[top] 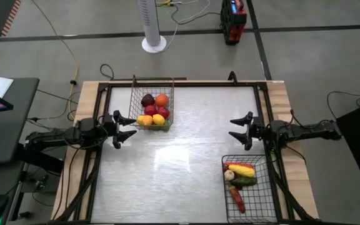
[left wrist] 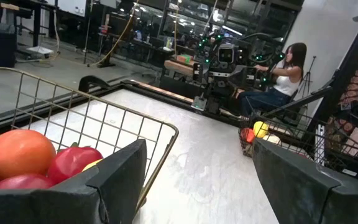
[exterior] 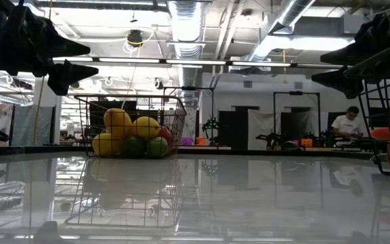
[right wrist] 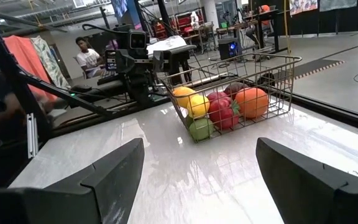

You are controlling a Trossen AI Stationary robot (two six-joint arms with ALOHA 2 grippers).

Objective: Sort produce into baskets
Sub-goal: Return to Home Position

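Your left gripper (top: 134, 125) and right gripper (top: 231, 129) both hang wide open and empty at opposite sides of the counter (top: 186, 150), the round produce (top: 155, 109) in the left basket (top: 133, 100) just ahead of the left one, the long produce (top: 239, 170) in the right basket (top: 264, 200) near the right one.

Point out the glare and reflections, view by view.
High view: a pale sheen on the middle of the table. Low view: the table mirrors the ceiling lights and the fruit basket; the left gripper and right gripper show as dark silhouettes against the bright ceiling. Right wrist view: a white streak of glare beside that basket.
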